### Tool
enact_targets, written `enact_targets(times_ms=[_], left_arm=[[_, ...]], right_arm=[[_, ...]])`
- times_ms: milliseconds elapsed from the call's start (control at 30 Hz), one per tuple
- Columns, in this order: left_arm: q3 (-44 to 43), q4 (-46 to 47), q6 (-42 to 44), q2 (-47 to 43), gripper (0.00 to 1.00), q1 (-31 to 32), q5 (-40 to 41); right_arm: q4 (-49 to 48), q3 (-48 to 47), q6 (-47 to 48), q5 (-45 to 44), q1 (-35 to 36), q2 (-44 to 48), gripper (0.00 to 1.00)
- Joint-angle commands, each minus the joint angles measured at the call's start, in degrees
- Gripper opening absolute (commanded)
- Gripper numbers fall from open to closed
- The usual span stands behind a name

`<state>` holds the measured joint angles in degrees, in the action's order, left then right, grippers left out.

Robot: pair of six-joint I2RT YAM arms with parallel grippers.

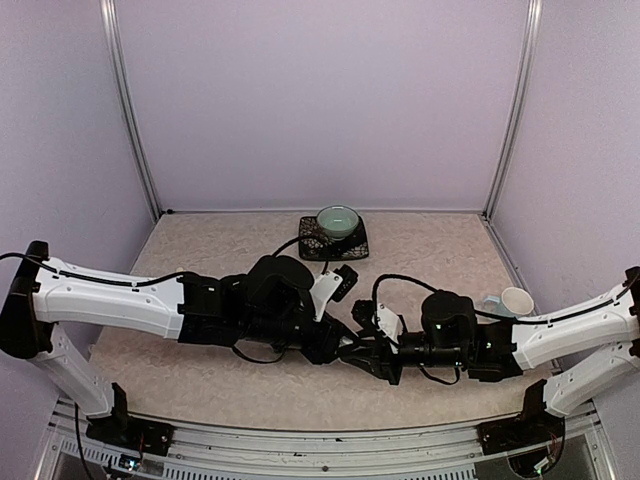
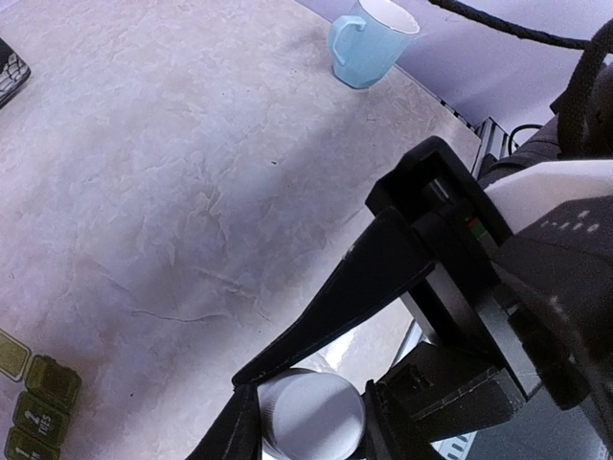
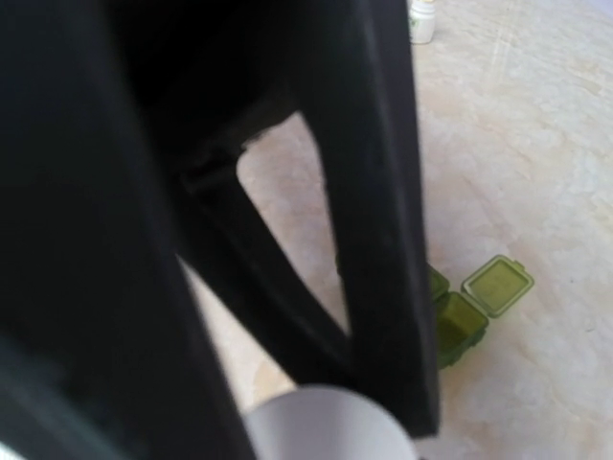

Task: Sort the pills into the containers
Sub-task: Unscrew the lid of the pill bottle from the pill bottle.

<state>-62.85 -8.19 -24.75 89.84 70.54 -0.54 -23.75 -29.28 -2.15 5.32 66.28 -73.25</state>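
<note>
- The table (image 1: 200, 250) was a mottled beige sheet walled by lilac panels (image 1: 320, 100). A teal bowl (image 1: 338, 220) sat on a dark mat (image 1: 350, 248) at the far middle, and a pale blue mug (image 1: 512, 300) stood at the right.
- My left gripper (image 2: 306, 426) clasped a white bottle (image 2: 311, 407), a finger pressed to either side of its cap.
- My right gripper (image 1: 378, 358) met it at the near middle. Black blur filled its own camera, so I could not tell whether it gripped anything.
- The containers (image 3: 460, 321) lay on the table just beside my grippers, one lid flipped open. From above my arms hid them.
</note>
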Motion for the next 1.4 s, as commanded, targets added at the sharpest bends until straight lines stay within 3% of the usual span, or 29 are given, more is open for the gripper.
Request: enact_targets(times_ms=[0, 267, 433, 533, 667, 767, 1100, 1367], left_arm=[[-1.22, -0.01, 0.97, 1.48, 0.32, -0.23, 0.26], [-0.71, 0.22, 0.76, 1.29, 0.13, -0.28, 0.58], [-0.56, 0.22, 0.37, 0.29, 0.12, -0.28, 1.87], [-0.5, 0.4, 0.04, -0.88, 0.11, -0.36, 2.89], [-0.06, 0.81, -0.39, -2.58, 0.11, -0.34, 4.15], [0.04, 0.86, -0.71, -3.68, 0.11, -0.44, 4.48], [2.04, 4.45, -2.62, -8.04, 0.11, -0.53, 2.26], [4.56, 8.7, -5.31, -10.99, 0.11, -1.17, -0.39]], right_arm=[[-1.49, -2.57, 0.31, 1.59, 1.11, 0.5, 0.33], [-1.22, -3.16, -0.02, 0.58, 1.18, 0.52, 0.37], [-0.92, -3.41, -0.63, -0.66, 1.13, 0.89, 0.42], [-0.8, -3.28, -1.03, -1.6, 1.13, 1.46, 0.52], [-0.82, -2.67, -1.66, -2.76, 1.13, 2.16, 0.78], [-2.45, -1.06, -1.83, -3.12, 1.13, 3.15, 0.85], [-14.76, 5.19, -2.38, -1.86, 1.13, 5.49, 0.82], [-22.92, 7.35, -2.86, 0.32, 1.13, 6.86, 0.71]])
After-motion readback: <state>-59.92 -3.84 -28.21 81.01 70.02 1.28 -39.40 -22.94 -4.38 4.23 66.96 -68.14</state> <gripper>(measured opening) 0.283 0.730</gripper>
